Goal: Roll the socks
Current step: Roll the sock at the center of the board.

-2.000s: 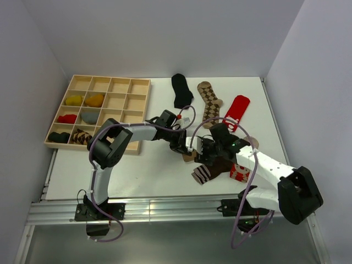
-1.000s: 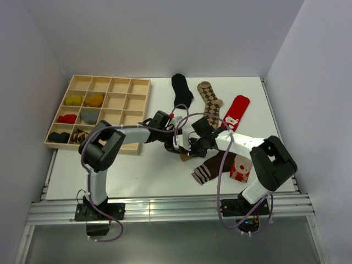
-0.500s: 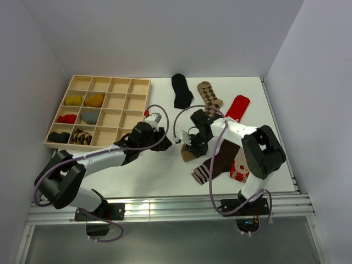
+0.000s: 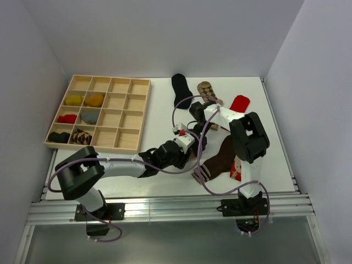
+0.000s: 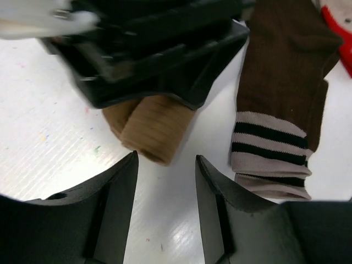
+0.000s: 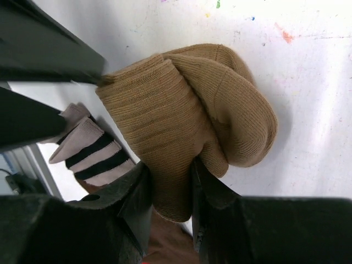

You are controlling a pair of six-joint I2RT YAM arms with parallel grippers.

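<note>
The tan sock (image 6: 187, 132) lies on the white table (image 6: 308, 82) in the middle of the right wrist frame. It is a ribbed, half-rolled bundle with one end folded over a rounded lump. The right gripper (image 6: 171, 190) pinches the roll's lower end, likely so it cannot spring open. The left gripper (image 5: 165, 170), low in its own frame, stands part open and empty just short of the roll, probably ready to take it. The dark brown striped sock (image 5: 275, 110) lies flat to the right.

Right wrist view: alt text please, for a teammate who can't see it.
The right gripper pinches a bunched, partly rolled tan sock between its fingers over the white table. The striped cuff of a dark brown sock shows at the left.
</note>
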